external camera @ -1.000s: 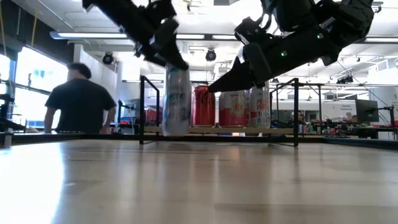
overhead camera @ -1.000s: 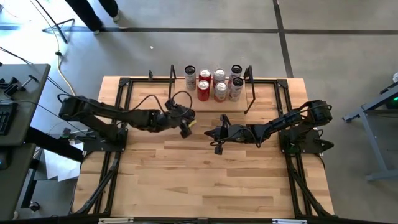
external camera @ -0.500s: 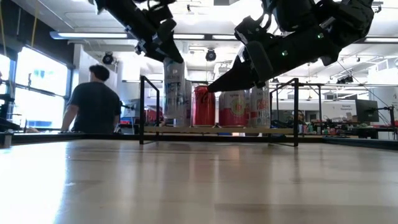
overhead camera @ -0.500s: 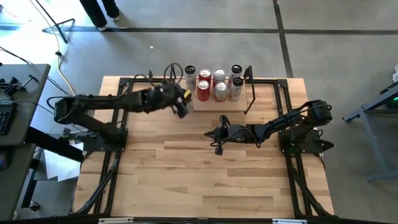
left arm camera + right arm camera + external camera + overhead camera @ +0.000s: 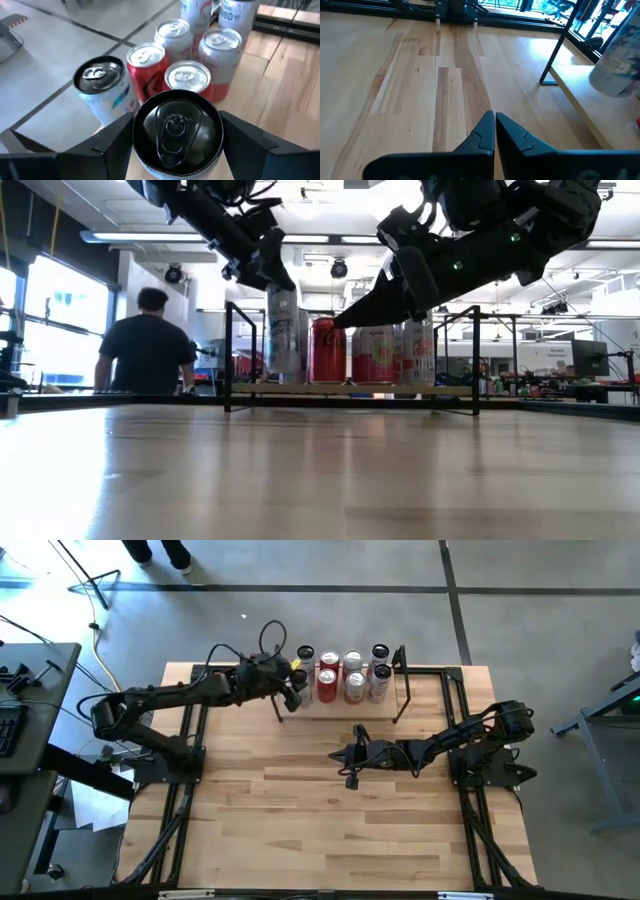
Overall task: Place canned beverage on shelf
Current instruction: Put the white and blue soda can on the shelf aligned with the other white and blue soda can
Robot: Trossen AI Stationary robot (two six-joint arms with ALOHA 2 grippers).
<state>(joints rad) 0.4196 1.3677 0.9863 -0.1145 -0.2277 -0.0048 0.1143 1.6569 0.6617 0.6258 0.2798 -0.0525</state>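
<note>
Can (image 5: 177, 129) – clamped by left gripper (image 5: 175, 150) – at shelf (image 5: 385, 707) edge.

The table (image 5: 330, 810) is pale wood planks, smooth with a soft satin sheen that mirrors the ceiling lights in the low view. The shelf (image 5: 385, 708) is a similar light-wood board, its end frames thin matt black metal. The held can (image 5: 176, 131) has a glossy black metal lid; at its 10 o'clock in the left wrist view a can with white printed sides (image 5: 102, 90) has the same dark lid. The red cans (image 5: 146, 66) are shiny, with bright silver tops. The left gripper (image 5: 175, 145) and right gripper (image 5: 494, 131) are matt black plastic.
</note>
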